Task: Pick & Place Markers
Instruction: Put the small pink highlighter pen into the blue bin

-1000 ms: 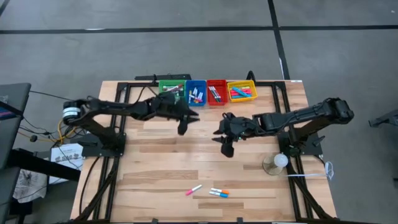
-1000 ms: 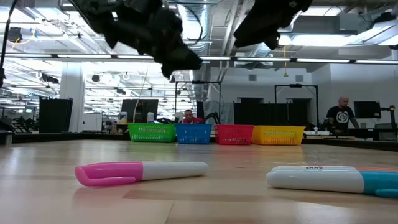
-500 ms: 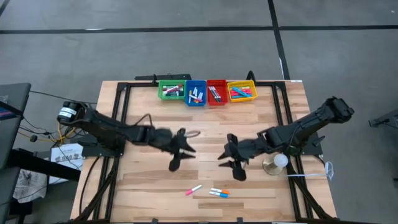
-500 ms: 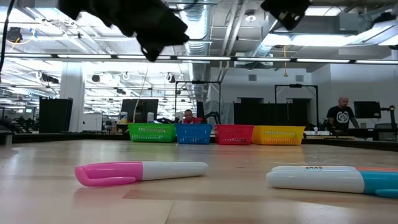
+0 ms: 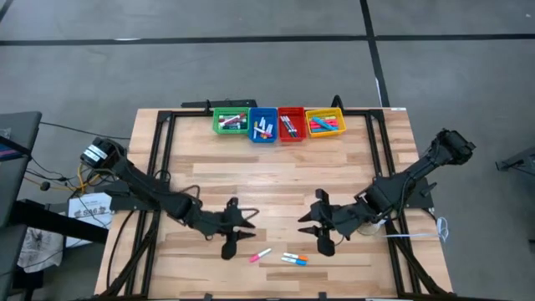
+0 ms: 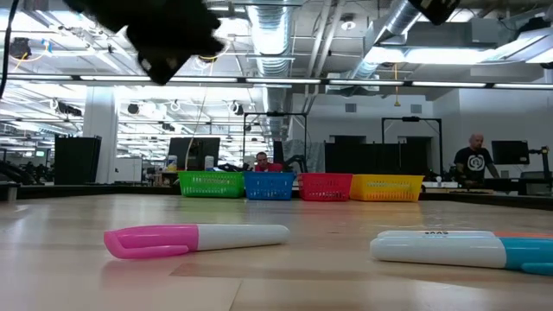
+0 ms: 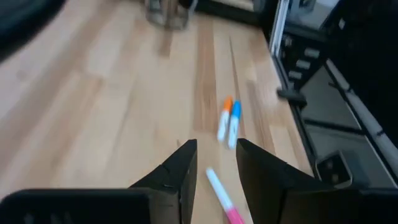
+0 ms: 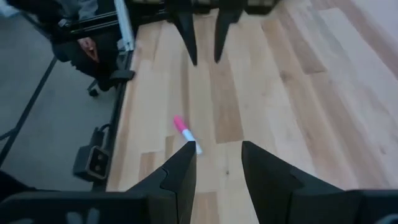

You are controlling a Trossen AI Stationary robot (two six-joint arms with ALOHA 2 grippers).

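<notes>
Three markers lie flat on the wooden table near its front edge: a pink one (image 5: 260,255) (image 6: 194,239), and an orange one (image 7: 224,117) side by side with a blue one (image 7: 234,122) (image 6: 467,251). My left gripper (image 5: 244,230) hovers open just left of and behind the pink marker (image 7: 221,196), nothing between its fingers. My right gripper (image 5: 308,227) hovers open behind the orange and blue pair (image 5: 294,258); its wrist view looks down past its fingers at the pink marker (image 8: 185,132). More markers lie in the bins at the far edge.
Green (image 5: 230,121), blue (image 5: 263,124), red (image 5: 291,124) and yellow (image 5: 325,123) bins stand in a row at the far edge. A clear cup (image 5: 369,219) stands by the right arm's base. The two grippers face each other closely. A person (image 6: 473,160) shows in the room behind.
Both grippers have swung from just in front of the bins toward the table's near edge and now hover close to the loose markers; the left one has travelled farther and dipped slightly. The markers have stayed where they were.
</notes>
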